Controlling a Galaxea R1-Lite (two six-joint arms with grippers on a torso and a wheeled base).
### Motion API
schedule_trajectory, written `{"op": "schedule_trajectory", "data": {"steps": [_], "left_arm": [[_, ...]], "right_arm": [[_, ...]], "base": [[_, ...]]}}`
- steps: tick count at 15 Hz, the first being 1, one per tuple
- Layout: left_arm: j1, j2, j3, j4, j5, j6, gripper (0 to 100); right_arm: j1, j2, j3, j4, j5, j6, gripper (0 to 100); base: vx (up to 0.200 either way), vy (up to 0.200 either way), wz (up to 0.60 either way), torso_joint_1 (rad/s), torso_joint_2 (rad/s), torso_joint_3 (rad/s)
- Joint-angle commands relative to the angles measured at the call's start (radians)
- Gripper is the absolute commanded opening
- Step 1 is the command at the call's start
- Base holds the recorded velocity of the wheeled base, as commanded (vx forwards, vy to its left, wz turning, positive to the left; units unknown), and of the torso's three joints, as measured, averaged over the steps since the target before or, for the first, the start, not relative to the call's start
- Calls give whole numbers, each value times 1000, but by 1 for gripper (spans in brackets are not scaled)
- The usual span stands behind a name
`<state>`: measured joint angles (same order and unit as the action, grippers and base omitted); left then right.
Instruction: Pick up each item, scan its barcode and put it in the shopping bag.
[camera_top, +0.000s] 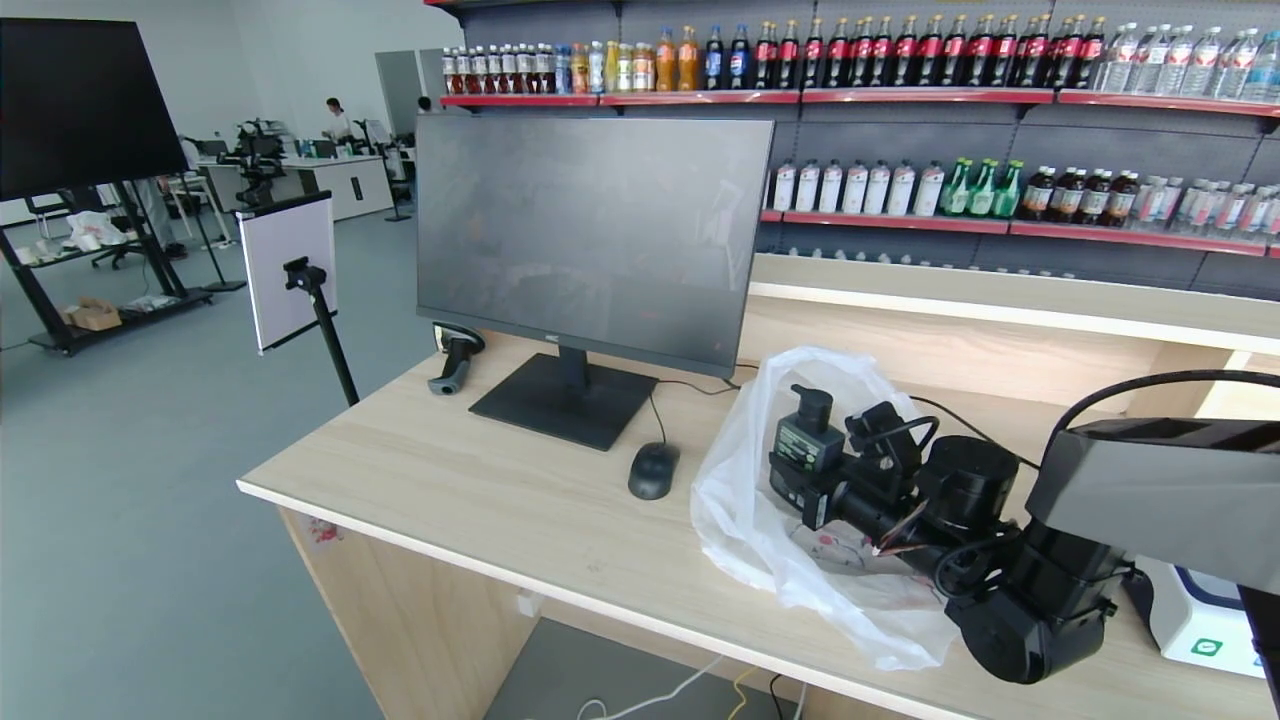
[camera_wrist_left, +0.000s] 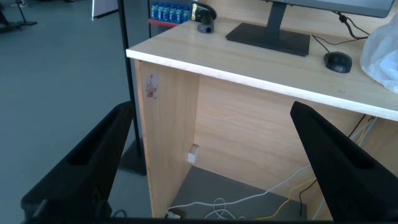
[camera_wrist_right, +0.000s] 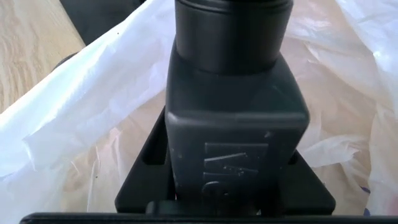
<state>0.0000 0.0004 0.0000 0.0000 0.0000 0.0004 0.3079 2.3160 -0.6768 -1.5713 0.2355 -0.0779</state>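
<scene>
Low, before the front of the counter (camera_wrist_left: 249, 68): left gripper (camera_wrist_left: 211, 109), fingers (camera_wrist_left: 93, 155) released and spread wide. On the counter, toward the right: right gripper (camera_top: 822, 492) in the mouth of the white shopping bag (camera_top: 745, 545), fingers clenched on an upright dark bottle (camera_top: 806, 432) with a black cap. Just beside the bag, a mouse (camera_top: 653, 470). Behind it, a monitor (camera_top: 590, 235) and a handheld scanner (camera_top: 452, 362). Farthest off, shelves (camera_top: 900, 97) of drinks.

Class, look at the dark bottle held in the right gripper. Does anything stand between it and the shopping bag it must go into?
Nothing visible does. The right gripper holds the dark bottle at the open mouth of the shopping bag. In the right wrist view, the bag's white plastic lies on both sides of the bottle.
</scene>
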Motion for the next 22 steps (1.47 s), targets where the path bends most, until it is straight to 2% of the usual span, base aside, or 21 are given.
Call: {"op": "schedule_trajectory", "data": {"steps": [1, 5, 6, 10, 15, 22], "left_arm": [[0, 0, 0, 0, 0, 1, 100], [0, 0, 0, 0, 0, 0, 100], [0, 0, 0, 0, 0, 0, 100], [0, 0, 0, 0, 0, 1, 100], [0, 0, 0, 0, 0, 6, 100], [0, 0, 0, 0, 0, 4, 100]], "right_arm": [[0, 5, 0, 0, 1, 0, 0], [-3, -18, 65, 0, 2, -3, 0], [-4, -24, 79, 0, 2, -8, 100], [-18, -76, 94, 0, 2, -19, 100], [-62, -173, 194, 0, 2, -46, 100], [-55, -245, 212, 0, 2, -65, 100]], "base": [[0, 0, 0, 0, 0, 0], [0, 0, 0, 0, 0, 0], [0, 0, 0, 0, 0, 0], [0, 0, 0, 0, 0, 0], [0, 0, 0, 0, 0, 0], [0, 0, 0, 0, 0, 0]]}}
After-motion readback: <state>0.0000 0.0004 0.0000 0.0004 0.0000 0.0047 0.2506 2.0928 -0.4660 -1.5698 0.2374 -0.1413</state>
